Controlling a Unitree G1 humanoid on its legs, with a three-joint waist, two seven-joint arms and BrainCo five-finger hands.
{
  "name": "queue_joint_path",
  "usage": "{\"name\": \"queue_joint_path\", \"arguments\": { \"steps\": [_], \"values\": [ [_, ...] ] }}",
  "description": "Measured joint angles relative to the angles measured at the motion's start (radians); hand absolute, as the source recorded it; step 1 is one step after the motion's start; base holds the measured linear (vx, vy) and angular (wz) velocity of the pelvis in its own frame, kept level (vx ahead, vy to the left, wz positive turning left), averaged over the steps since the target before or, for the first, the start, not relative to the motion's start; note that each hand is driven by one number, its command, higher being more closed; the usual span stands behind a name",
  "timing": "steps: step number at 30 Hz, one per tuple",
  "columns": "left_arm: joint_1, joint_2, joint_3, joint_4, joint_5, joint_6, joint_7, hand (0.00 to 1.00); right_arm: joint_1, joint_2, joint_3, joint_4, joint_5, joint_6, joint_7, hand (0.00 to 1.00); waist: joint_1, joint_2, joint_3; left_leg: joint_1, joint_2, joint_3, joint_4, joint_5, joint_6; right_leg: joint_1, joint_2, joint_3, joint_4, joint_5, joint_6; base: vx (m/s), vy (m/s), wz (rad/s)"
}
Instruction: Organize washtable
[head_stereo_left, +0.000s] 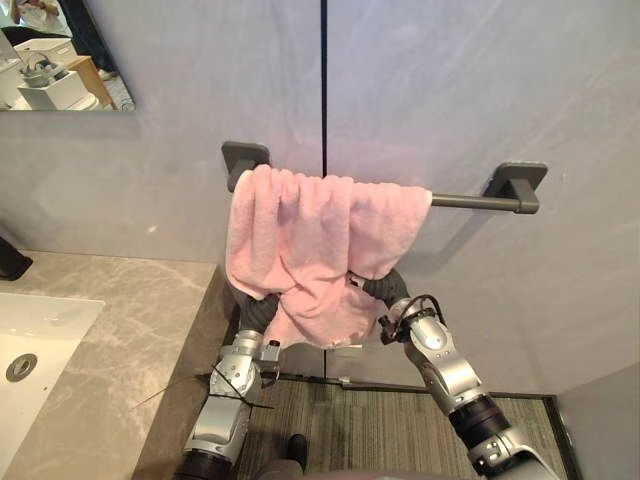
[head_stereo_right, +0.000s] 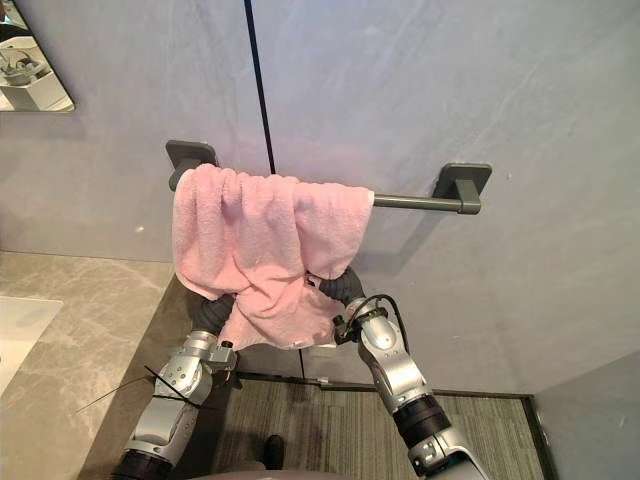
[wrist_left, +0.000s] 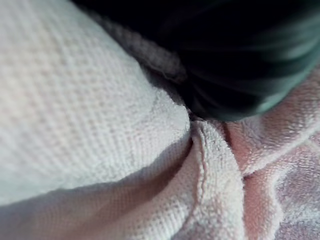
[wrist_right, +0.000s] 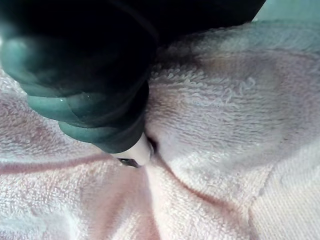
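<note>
Against grey wall (head_stereo_left: 450, 90), towel bar (head_stereo_left: 470, 201) is carrying pink towel (head_stereo_left: 300, 240) bunched leftward, covering left hand (head_stereo_left: 258, 312) and right hand (head_stereo_left: 386, 289); grips indeterminable.

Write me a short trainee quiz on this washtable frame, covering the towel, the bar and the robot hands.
1. True or false: the pink towel hangs bunched toward the left end of the towel bar, leaving the right part bare.
2. Where are the left robot hand and the right robot hand?
A) wrapped round the bar
B) tucked into the towel's hanging lower part
C) flat against the wall
3. Fill in: the white sink lies on the robot's ___ side.

Key: 1 true; 2 B; 3 left.
</note>
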Motion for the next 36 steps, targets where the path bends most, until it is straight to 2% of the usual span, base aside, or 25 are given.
{"name": "queue_joint_path", "arguments": {
  "steps": [4, 18, 28, 36],
  "values": [
    [0.002, -0.031, 0.006, -0.018, 0.001, 0.001, -0.011, 1.00, 0.014, 0.034, -0.040, 0.000, -0.009, -0.006, 0.000, 1.00, -0.020, 0.000, 0.000, 0.002, -0.005, 0.002, -0.001, 0.000, 0.000, -0.004, 0.001, 0.002, 0.009, 0.000, 0.000, 0.00, 0.000, -0.01],
    [0.005, -0.105, 0.018, -0.025, 0.001, 0.012, -0.043, 1.00, 0.101, 0.103, -0.129, -0.078, -0.038, -0.015, -0.002, 1.00, -0.052, 0.000, 0.000, 0.003, -0.007, 0.012, 0.000, 0.000, 0.000, -0.012, -0.004, 0.005, 0.010, 0.000, 0.001, 0.00, -0.002, -0.01],
    [0.005, -0.114, 0.010, -0.024, 0.001, 0.023, -0.044, 1.00, 0.118, 0.122, -0.155, -0.077, -0.059, -0.015, -0.003, 1.00, -0.077, 0.002, 0.000, 0.002, -0.008, 0.013, 0.000, -0.001, 0.000, -0.013, -0.004, 0.005, 0.009, 0.001, 0.002, 0.00, 0.000, 0.00],
    [-0.006, -0.116, -0.040, 0.032, 0.000, 0.034, -0.044, 1.00, 0.151, 0.122, -0.199, -0.075, -0.071, -0.015, -0.007, 1.00, -0.082, 0.026, -0.007, 0.001, -0.001, 0.023, -0.001, -0.011, -0.006, -0.016, -0.003, 0.024, 0.005, 0.000, 0.003, 0.00, -0.001, -0.02]
  ]
}}
